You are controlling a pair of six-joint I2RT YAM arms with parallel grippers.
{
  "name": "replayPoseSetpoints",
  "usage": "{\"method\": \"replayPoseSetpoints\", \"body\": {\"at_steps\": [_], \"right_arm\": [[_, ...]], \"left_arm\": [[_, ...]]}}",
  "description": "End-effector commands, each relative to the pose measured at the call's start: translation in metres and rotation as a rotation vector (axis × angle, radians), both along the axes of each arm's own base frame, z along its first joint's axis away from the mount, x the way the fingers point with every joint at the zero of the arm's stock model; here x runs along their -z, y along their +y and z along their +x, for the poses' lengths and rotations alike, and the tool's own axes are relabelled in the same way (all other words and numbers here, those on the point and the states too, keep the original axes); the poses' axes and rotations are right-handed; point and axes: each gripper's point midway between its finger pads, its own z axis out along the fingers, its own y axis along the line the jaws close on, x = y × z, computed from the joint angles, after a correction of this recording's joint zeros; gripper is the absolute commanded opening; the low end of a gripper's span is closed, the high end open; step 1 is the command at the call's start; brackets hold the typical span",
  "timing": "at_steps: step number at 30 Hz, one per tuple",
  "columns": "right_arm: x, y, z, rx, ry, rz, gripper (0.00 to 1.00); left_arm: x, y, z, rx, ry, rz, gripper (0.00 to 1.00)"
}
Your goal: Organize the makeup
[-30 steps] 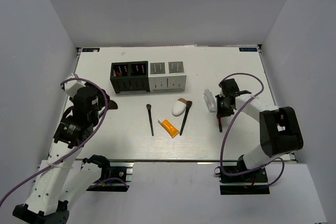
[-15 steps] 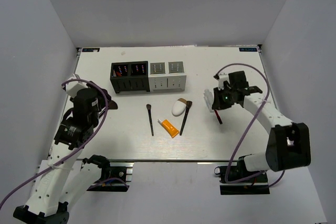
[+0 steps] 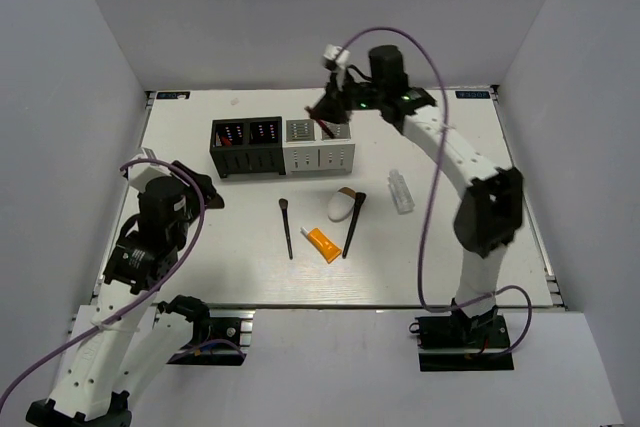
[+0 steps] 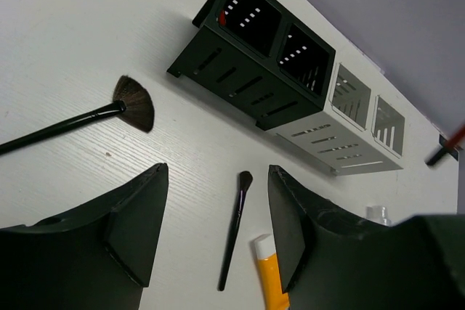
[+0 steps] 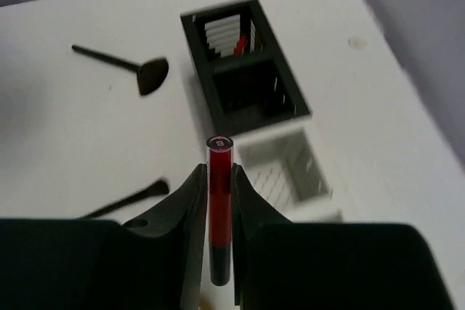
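Top view only: right gripper (image 3: 331,115) is up in the air over the white box (image 3: 320,144), in the row by the table's (image 3: 450,147) far edge. The sponge (image 3: 342,207), long brush (image 3: 353,224) and clear bottle (image 3: 400,190) lie mid-table, right of centre.

Right wrist only: the red pencil (image 5: 219,208) sits lengthwise between the fingers (image 5: 195,201), which are clamped on its sides. Its long axis runs along the gripper, with the round capped end past the fingertips and the dark end back toward the palm. In the top view it's a short tilted red streak. A red item stands in the far cell of the black box (image 5: 247,63); the top view doesn't resolve it clearly.

Left wrist only: the fan brush (image 4: 134,103) lies flat near the left edge, bristles toward the black box, handle running off toward the near-left. Left gripper (image 4: 216,201) hangs over the table with fingers well apart, holding and touching nothing. The small brush (image 4: 234,237) shows between them, head toward the boxes. The orange tube (image 4: 270,281) lies just beside it, on the near side.
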Motion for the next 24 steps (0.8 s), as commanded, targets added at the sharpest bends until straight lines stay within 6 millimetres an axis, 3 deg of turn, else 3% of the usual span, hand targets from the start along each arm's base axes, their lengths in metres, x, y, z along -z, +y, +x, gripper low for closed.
{"method": "replayPoseSetpoints", "body": {"at_steps": [1, 2, 3, 4, 5, 6, 7, 8, 9, 10, 12, 15, 24], "right_arm": [[-0.022, 0.073, 0.01, -0.133, -0.11, 0.111, 0.0], [-0.048, 0.087, 0.012, -0.149, -0.165, 0.158, 0.0], [-0.058, 0.11, 0.007, -0.179, -0.222, 0.199, 0.0], [-0.044, 0.124, 0.015, -0.182, -0.231, 0.208, 0.0], [-0.048, 0.133, 0.017, -0.177, -0.256, 0.23, 0.0], [-0.063, 0.151, 0.01, -0.194, -0.306, 0.3, 0.0], [-0.052, 0.162, 0.015, -0.181, -0.309, 0.314, 0.0], [-0.053, 0.171, 0.012, -0.178, -0.324, 0.342, 0.0], [-0.067, 0.181, 0.009, -0.176, -0.363, 0.394, 0.0], [-0.055, 0.19, 0.015, -0.155, -0.36, 0.395, 0.0], [-0.063, 0.203, 0.012, -0.141, -0.374, 0.437, 0.0], [-0.056, 0.218, 0.012, -0.099, -0.38, 0.483, 0.0], [0.008, 0.235, 0.035, 0.01, -0.347, 0.469, 0.0]], "left_arm": [[-0.001, -0.001, -0.006, -0.001, -0.002, -0.035, 0.67], [0.001, 0.0, -0.008, -0.005, 0.004, -0.041, 0.67], [0.001, 0.0, -0.008, -0.008, 0.003, -0.045, 0.67], [-0.001, 0.0, -0.01, -0.014, -0.007, -0.059, 0.67], [0.001, 0.001, -0.01, -0.018, -0.008, -0.065, 0.67], [0.001, 0.001, -0.01, -0.023, -0.011, -0.071, 0.67], [0.001, 0.001, -0.011, -0.024, -0.013, -0.078, 0.67], [0.001, 0.001, -0.012, -0.023, -0.016, -0.079, 0.67], [0.002, 0.001, -0.012, -0.023, -0.012, -0.081, 0.67], [0.002, 0.001, -0.013, -0.022, -0.004, -0.079, 0.67], [0.002, 0.002, -0.015, -0.026, 0.008, -0.076, 0.67], [0.004, 0.003, -0.018, -0.03, 0.017, -0.074, 0.67], [0.009, -0.001, -0.018, -0.016, 0.035, -0.09, 0.68]]}}
